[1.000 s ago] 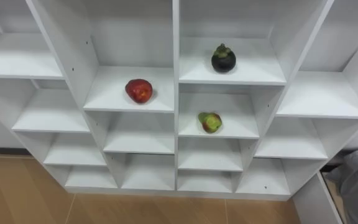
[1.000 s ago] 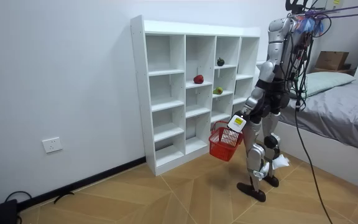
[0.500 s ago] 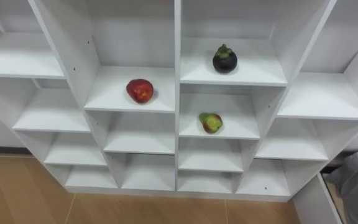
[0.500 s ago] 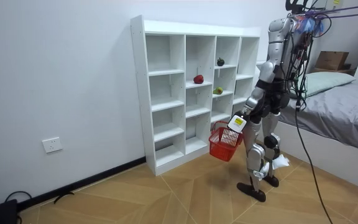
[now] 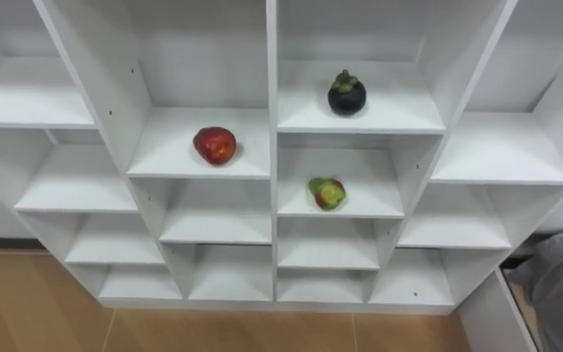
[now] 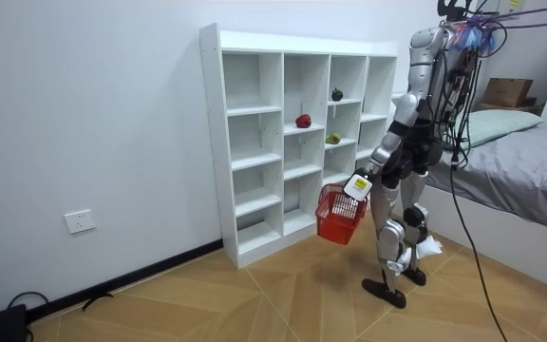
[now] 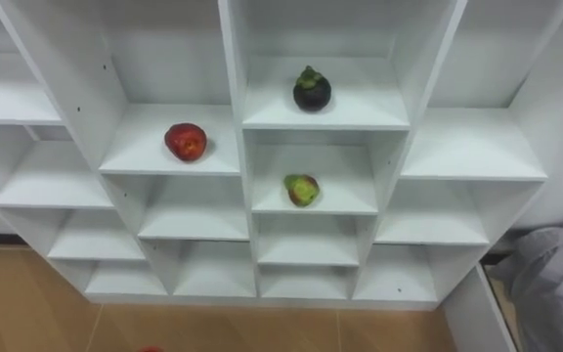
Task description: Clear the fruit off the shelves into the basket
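The left hand [image 6: 355, 186] clasps the basket [image 6: 340, 217] low before the closet [image 5: 272, 147], probably ready to receive the red fruit [image 5: 215, 145], dark fruit [image 5: 346, 94] and green fruit [image 5: 326, 192].

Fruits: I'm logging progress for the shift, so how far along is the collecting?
Done: nothing visibly; the robot stands at the shelf. In hand: a red basket hanging from the left hand; its contents can't be made out. Left: all three fruits on the shelves, the apple, the mangosteen and the green-red fruit.
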You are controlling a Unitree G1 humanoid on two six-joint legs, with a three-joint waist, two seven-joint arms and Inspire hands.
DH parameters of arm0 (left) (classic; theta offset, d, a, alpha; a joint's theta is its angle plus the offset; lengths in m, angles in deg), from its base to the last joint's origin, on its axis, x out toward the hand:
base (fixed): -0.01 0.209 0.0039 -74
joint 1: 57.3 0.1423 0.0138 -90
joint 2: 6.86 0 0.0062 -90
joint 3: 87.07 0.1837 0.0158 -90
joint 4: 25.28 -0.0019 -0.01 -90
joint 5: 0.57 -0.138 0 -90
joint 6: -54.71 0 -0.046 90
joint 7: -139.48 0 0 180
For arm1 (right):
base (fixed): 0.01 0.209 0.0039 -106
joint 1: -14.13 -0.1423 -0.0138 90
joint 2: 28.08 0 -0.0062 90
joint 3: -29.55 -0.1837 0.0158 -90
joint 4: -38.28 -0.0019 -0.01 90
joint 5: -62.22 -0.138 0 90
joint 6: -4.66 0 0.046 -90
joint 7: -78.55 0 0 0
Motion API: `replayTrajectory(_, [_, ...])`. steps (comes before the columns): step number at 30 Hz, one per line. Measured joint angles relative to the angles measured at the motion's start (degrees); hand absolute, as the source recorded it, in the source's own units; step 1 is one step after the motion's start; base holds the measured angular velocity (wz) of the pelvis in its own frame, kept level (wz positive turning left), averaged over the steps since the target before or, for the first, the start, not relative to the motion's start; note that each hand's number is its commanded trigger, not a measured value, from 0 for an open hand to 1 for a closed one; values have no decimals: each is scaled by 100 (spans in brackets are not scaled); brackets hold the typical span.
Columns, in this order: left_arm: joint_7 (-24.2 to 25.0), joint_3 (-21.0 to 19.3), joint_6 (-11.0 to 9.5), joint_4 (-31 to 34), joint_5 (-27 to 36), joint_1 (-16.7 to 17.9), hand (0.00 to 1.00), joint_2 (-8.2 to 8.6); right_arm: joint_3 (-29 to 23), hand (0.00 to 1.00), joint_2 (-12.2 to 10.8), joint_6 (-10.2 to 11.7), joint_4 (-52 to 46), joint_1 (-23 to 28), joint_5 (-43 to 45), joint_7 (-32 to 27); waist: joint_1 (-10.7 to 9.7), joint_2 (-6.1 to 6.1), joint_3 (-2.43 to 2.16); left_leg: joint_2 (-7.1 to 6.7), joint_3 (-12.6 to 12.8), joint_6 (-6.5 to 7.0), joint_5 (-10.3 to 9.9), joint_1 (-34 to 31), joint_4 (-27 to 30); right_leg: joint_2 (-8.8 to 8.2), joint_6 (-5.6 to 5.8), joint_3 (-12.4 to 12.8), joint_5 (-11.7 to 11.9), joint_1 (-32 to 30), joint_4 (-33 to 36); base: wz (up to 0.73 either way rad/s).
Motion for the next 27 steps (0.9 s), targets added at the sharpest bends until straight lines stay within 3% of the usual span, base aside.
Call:
replayTrajectory(4, [10,-215,-8,-7,-58,32,100,-93,-264,0,16,5,-1702,174,483,-669,-45,-70,-2,4,55,-1,0,12,1,4,-2,33,-4,-22,24,-5])
replayTrajectory(6, [45,-230,-8,-5,-79,22,100,-133,-222,0,20,16,-2885,200,1195,-1027,-41,-105,-4,11,92,-1,-1,-3,1,10,-7,56,2,-64,30,-8])
replayTrajectory(10, [48,-246,-8,6,-179,2,100,-147,-197,0,86,158,-3991,141,2059,-1398,-41,-184,-34,8,73,-2,-1,-50,1,10,-5,40,4,-81,11,3])
replayTrajectory(13, [23,-121,-1,-1,-185,13,100,-187,-138,0,225,199,-4392,52,2228,-1661,-30,-296,-20,8,64,-4,-2,-80,-2,8,-6,25,8,-105,32,1])
replayTrajectory(14, [36,-124,35,-3,-188,12,100,-178,-142,0,228,199,-4616,44,2238,-1720,-13,-288,1,9,71,-6,-6,-85,-9,8,-6,31,8,-118,32,-6])
replayTrajectory(21, [64,-137,99,-1,-190,39,100,-169,27,0,248,200,-5623,-195,2294,-1774,71,-295,-4,14,103,-6,-11,-99,-58,15,-5,61,8,-168,102,-5])
replayTrajectory(27, [154,-28,107,6,-245,97,100,-172,347,0,294,201,-6041,-258,2967,-1773,140,-297,-7,14,59,-6,-10,-126,-54,11,-5,12,8,-180,106,4])
